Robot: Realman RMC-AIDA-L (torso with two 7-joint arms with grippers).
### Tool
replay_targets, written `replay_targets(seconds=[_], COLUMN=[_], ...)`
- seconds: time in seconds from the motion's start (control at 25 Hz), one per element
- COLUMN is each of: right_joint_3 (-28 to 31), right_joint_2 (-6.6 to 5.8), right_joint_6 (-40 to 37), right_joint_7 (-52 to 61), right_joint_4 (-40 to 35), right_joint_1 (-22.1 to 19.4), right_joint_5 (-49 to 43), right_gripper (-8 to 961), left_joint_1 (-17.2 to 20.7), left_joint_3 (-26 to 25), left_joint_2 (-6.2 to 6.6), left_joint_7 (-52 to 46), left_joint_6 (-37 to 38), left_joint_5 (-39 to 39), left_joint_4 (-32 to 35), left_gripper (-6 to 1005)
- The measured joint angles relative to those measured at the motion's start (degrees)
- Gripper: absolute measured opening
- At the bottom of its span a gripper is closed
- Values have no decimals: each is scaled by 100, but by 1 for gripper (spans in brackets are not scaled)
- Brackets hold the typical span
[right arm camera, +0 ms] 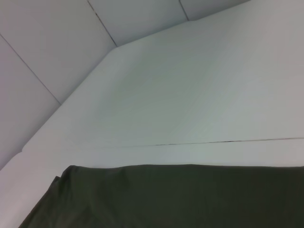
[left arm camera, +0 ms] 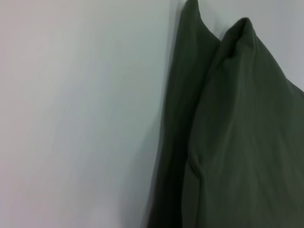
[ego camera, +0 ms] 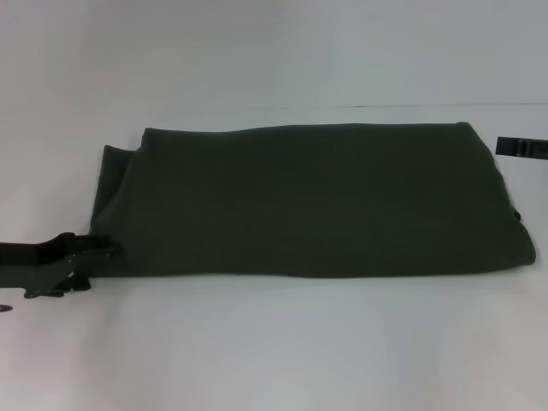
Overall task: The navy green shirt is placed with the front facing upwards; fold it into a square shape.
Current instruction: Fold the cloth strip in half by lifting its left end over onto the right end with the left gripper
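L claw [ego camera: 107, 251] at shirt's [ego camera: 317, 201] near-left corner, grip unclear; soft olive cloth, folded oblong; R claw [ego camera: 521, 147] state unclear.

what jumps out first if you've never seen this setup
The shirt: a dark olive slab folded into a wide rectangle, lying across the middle of the white table, no lettering showing. Next, the left gripper at the shirt's near left corner, touching its edge. The right gripper only peeks in at the right edge, beside the shirt's far corner.
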Motion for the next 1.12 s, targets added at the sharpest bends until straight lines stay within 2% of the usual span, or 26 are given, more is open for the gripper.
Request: replay_targets(seconds=[1.12], right_joint_3=[9], right_joint_2=[-1], right_joint_6=[33], right_joint_7=[13], right_joint_4=[1], right_joint_1=[1], right_joint_5=[9], right_gripper=[907], left_joint_1=[-336], left_joint_3=[0], left_joint_2=[47], left_joint_7=[72], left_joint_6=[-356], left_joint_5=[22], left_joint_4=[-99], left_gripper=[868])
